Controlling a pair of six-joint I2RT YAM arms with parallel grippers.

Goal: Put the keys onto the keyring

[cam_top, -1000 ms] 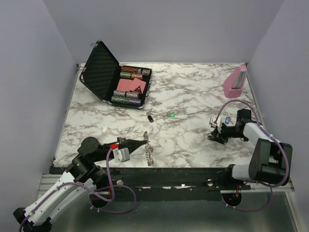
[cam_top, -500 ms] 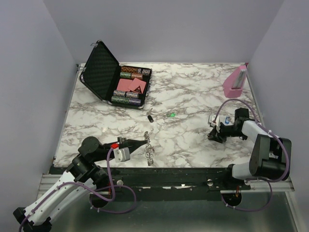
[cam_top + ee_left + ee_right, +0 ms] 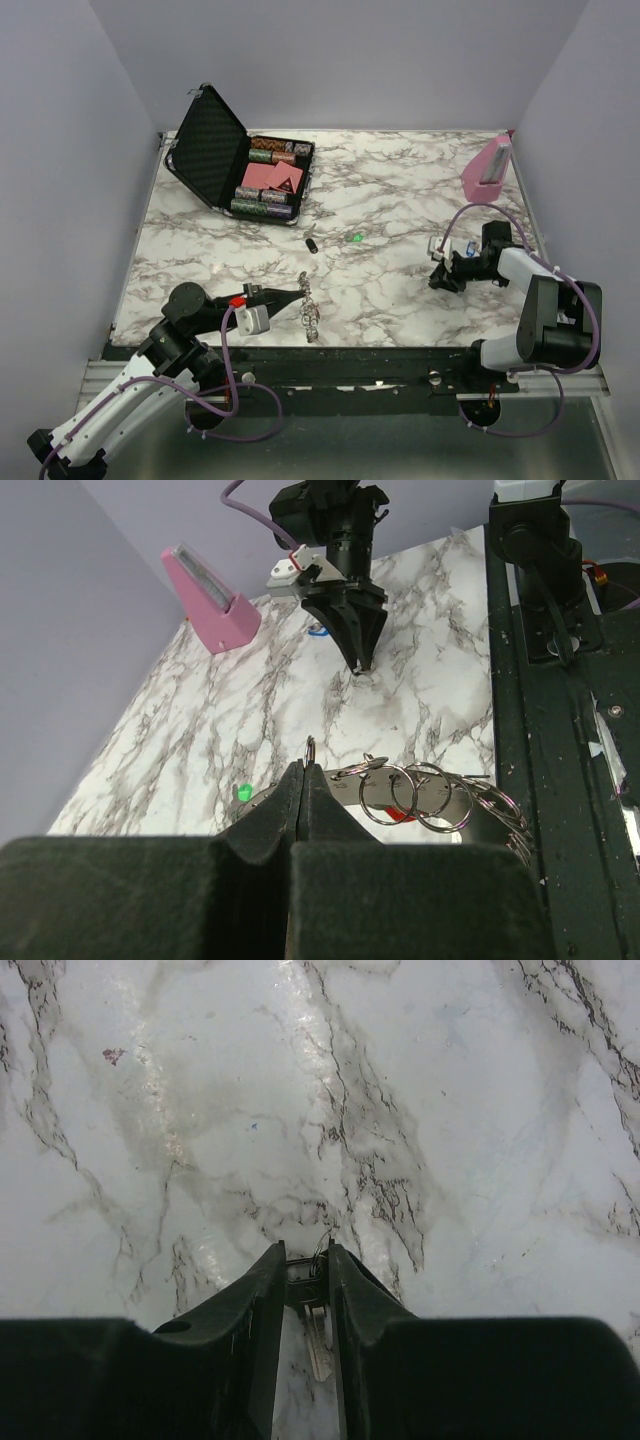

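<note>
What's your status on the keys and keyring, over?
Left claw shut on keyring at near edge. Right claw straddling a key on marble tabletop, grip unconfirmed. Loose mid-table: green key, black key. Nothing blocking.

Keyring (image 3: 308, 312) and loose keys
The keyring, a limp strand of thin silvery rings with a red-headed key (image 3: 403, 808) in it, lies at lower centre, its upper end pinched by the left gripper (image 3: 300, 291). A green-headed key (image 3: 356, 238) and a black-headed key (image 3: 312, 244) lie apart at mid-frame. A silvery key (image 3: 318, 1345) lies between the fingers of the right gripper (image 3: 305, 1258).
</note>
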